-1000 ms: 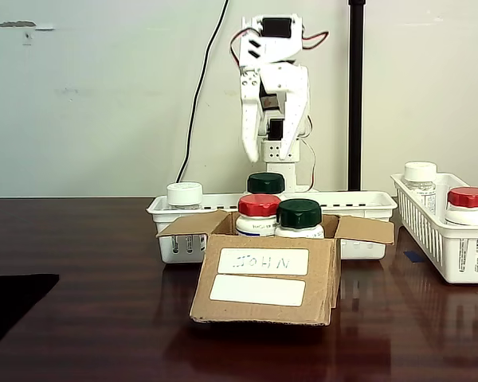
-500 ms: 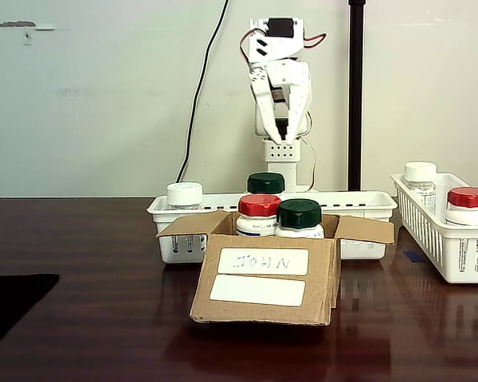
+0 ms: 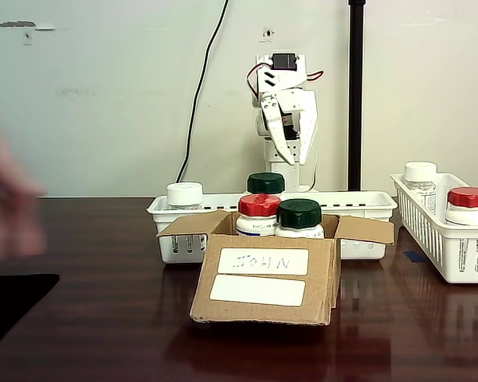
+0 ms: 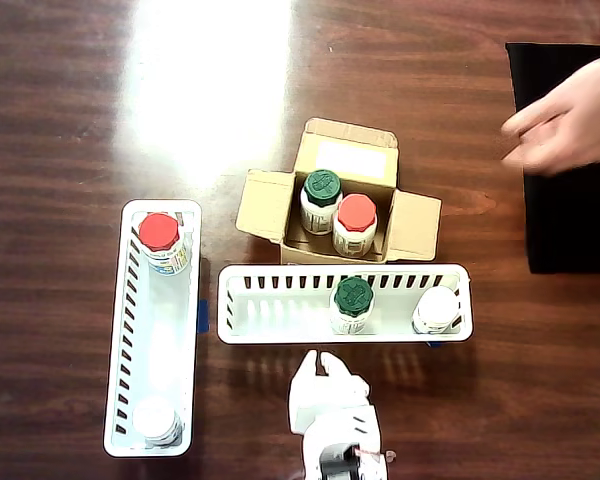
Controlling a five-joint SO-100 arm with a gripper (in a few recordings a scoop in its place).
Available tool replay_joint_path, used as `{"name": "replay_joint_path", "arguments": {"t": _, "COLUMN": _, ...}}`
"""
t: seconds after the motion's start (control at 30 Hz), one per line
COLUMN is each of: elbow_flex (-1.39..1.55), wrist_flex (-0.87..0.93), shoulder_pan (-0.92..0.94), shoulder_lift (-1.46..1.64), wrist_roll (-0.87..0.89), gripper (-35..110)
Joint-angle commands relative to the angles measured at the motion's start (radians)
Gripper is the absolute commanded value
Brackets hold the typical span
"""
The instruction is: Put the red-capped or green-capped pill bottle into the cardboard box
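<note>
The hand [image 3: 293, 151] hangs raised behind the white basket [image 4: 280, 327], fingers slightly parted, gripping nothing, clear of the cardboard box [image 3: 264, 280]. The box stands on the bench [image 3: 103, 318] with flaps open for loading. It already contains a red-capped pill bottle [image 4: 356, 222] and a green-capped pill bottle [image 4: 321, 197], upright, side by side.

We are seeing a brown box [image 4: 417, 224] with two white labels [image 3: 262, 261], holding a red-capped bottle [image 4: 356, 221] and a green-capped bottle [image 4: 321, 194]. White slotted baskets [image 4: 280, 319] are carrying green, red and white caps on a dark reddish wood-grain table [image 4: 70, 120]. The arm [image 3: 287, 103] is showing white behind a white basket.
</note>
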Motion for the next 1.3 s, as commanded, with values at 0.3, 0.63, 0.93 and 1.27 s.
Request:
{"name": "replay_joint_path", "arguments": {"t": 0.3, "elbow_flex": 0.232, "wrist_flex": -0.101, "shoulder_pan": -0.008, "shoulder_lift": 0.140, "wrist_roll": -0.008, "gripper": 1}}
{"name": "replay_joint_path", "arguments": {"t": 0.63, "elbow_flex": 0.249, "wrist_flex": 0.015, "shoulder_pan": -0.120, "shoulder_lift": 0.140, "wrist_roll": -0.183, "gripper": 2}}
{"name": "replay_joint_path", "arguments": {"t": 0.93, "elbow_flex": 0.249, "wrist_flex": 0.017, "shoulder_pan": -0.176, "shoulder_lift": 0.132, "wrist_roll": -0.319, "gripper": 1}}
{"name": "replay_joint_path", "arguments": {"t": 1.27, "elbow_flex": 0.249, "wrist_flex": 0.017, "shoulder_pan": -0.178, "shoulder_lift": 0.140, "wrist_roll": -0.586, "gripper": 2}}
